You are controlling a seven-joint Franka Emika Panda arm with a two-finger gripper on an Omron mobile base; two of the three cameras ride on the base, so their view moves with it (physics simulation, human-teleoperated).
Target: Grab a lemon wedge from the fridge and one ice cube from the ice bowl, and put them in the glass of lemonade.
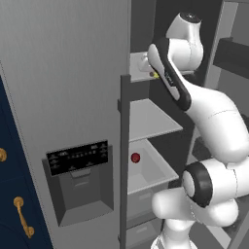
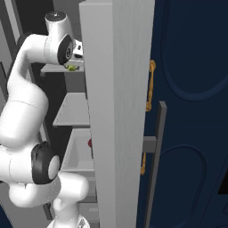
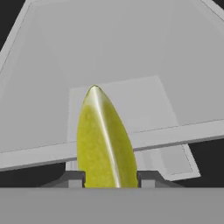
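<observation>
- Your pincer is clamped on the lemon wedge, one finger tip at each side of it.
- The wedge sits at the top shelf inside the open fridge, well above the red fruit in its drawer.

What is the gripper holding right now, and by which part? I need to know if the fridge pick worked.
The gripper has the lemon wedge between its fingertips, one on each flat side near its base, above the fridge shelf.
</observation>
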